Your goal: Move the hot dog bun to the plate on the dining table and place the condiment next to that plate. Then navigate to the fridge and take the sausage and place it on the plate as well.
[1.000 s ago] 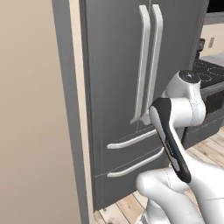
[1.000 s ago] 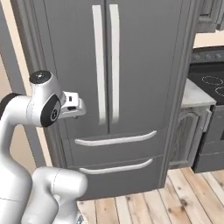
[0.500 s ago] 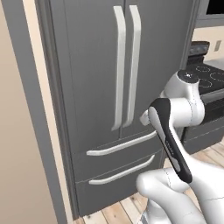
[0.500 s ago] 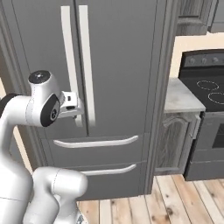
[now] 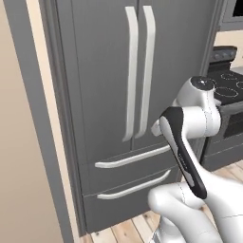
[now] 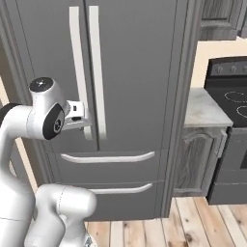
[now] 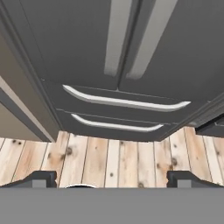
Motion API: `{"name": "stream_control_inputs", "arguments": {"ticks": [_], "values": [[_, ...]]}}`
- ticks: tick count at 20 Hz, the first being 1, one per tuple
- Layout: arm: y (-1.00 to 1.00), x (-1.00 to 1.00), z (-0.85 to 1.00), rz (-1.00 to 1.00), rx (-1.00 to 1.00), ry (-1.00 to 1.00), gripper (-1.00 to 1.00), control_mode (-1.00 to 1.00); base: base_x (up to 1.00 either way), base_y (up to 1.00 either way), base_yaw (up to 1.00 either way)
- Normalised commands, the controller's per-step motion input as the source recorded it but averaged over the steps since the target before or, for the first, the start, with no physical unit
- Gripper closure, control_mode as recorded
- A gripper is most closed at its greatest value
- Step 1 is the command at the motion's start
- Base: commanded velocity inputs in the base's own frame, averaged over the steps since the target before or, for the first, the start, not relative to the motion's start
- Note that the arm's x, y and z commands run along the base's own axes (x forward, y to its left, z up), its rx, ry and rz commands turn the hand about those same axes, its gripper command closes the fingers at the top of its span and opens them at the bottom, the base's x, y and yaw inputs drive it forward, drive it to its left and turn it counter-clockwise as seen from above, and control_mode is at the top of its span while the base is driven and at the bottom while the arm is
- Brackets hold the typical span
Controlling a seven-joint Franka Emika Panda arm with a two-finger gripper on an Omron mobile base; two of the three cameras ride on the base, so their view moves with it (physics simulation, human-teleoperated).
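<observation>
glossy white rounded arm (image 5: pixel 190 204) links, a black elongated panel along one link, dark grey round joint caps.

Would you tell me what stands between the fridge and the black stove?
In the right base view, a grey cabinet with a marbled worktop stands between the fridge and the stove.

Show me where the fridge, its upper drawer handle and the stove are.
fridge (image 6: pixel 135 72): right base view, on the right door panel.
upper drawer handle (image 6: pixel 108 158): right base view, on the bar's middle.
stove (image 6: pixel 236 101): right base view, on its black cooktop.

Fridge (image 5: pixel 109 95) top cut off; closed doors hide interior.
</observation>
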Motion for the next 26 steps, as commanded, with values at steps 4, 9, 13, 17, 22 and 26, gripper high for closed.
{"name": "stream_control_inputs", "arguments": {"ticks": [4,9,13,17,22,26], "values": [[0.00,0.00,0.00,0.00,0.00,0.00,-1.00,1.00,0.19,-0.40,0.22],[0.00,0.00,0.00,0.00,0.00,0.00,-1.00,1.00,0.34,-0.38,0.19],[0.00,0.00,0.00,0.00,0.00,0.00,-1.00,1.00,0.43,-0.08,0.07],[0.00,0.17,0.00,0.00,0.00,0.01,-1.00,-1.00,0.34,0.00,0.00],[0.00,0.57,0.03,0.00,0.00,0.03,-1.00,-1.00,0.00,0.00,0.00],[-0.03,0.29,0.48,0.00,0.10,-0.34,-1.00,-1.00,0.00,0.00,0.00]]}}
